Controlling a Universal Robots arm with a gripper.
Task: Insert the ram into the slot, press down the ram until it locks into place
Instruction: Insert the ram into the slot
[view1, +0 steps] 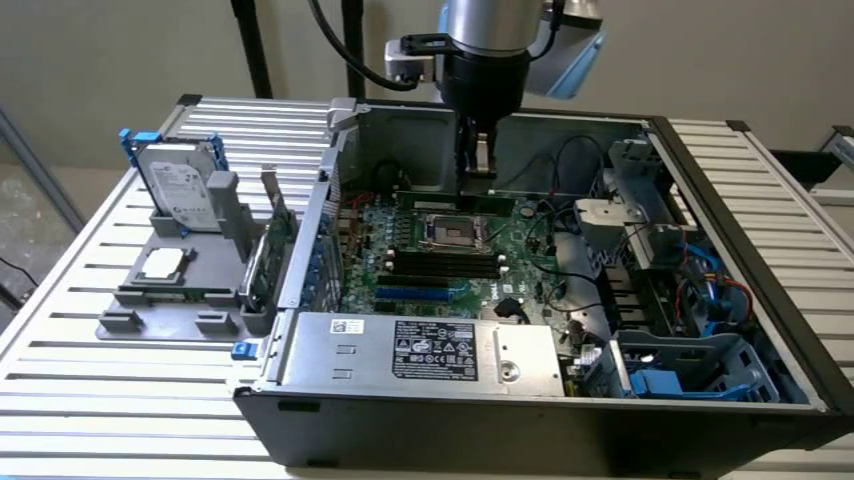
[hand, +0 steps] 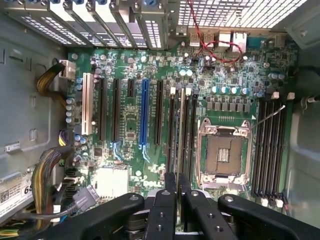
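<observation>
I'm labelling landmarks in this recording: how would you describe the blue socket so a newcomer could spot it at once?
Look into the open computer case at the green motherboard. Among its row of long parallel sockets lies the blue socket. It is the only blue one: its neighbours are black sockets, with one white socket further along.

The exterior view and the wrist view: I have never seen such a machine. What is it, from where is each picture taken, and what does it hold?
It is a robot arm with a gripper at its end. The exterior view comes from a camera off the arm; the wrist view from a camera on the wrist, looking down past the fingers. On the table stand an open computer and a grey holder with a hard drive. The gripper holds the ram, a thin green stick, above the motherboard with its black slots.
</observation>
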